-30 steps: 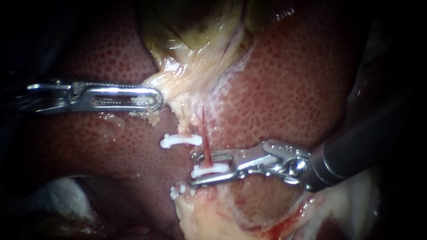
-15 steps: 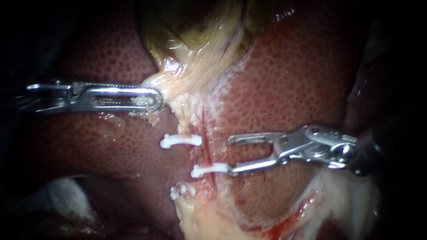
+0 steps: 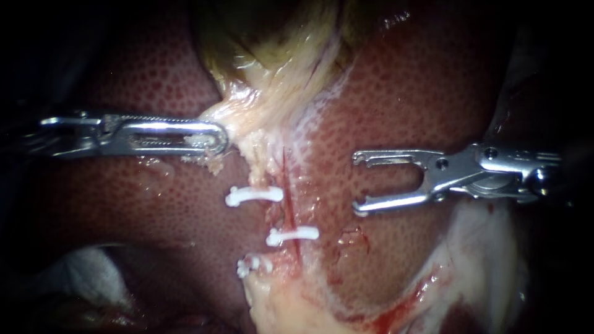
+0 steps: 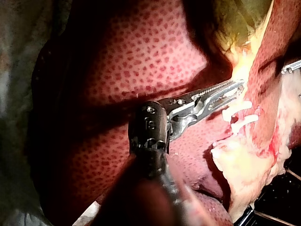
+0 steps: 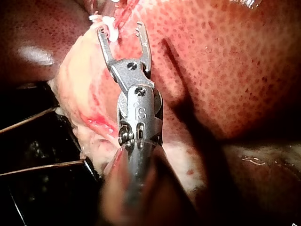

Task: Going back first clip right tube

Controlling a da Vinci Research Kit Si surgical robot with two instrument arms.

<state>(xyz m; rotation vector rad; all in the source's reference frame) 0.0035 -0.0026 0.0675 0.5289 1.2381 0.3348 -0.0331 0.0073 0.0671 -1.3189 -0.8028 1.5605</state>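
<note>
1. My left instrument point(image 3: 215, 140) comes in from the left and lies level over the liver point(image 3: 154, 204); its jaws are closed on the pale tissue point(image 3: 247, 117) below the gallbladder point(image 3: 272, 49), which is drawn out toward their tips.
2. My right instrument point(image 3: 359, 184) comes in from the right; its jaws stand wide apart and hold nothing; they hang over bare liver.
3. The right tube point(image 3: 286, 179) is the thin red strand running down from the pale tissue; the middle clip point(image 3: 292, 234) sits across it, left of and a little below my lower right jaw tip, apart from it.
4. The upper clip point(image 3: 253, 195) lies just left of the red strand on a pale strand; the lowest clip point(image 3: 252, 265) sits at the rim of the fatty tissue point(image 3: 291, 303).
5. In the left wrist view the toothed jaws lie together at the pale tissue; two clips show just beside their tip; the tip of my other instrument shows at the picture's edge.
6. In the right wrist view the open jaws point at the clipped strands; a white clip shows close ahead of one jaw tip; I cannot tell contact from there, but the endoscope view shows them apart.
</note>
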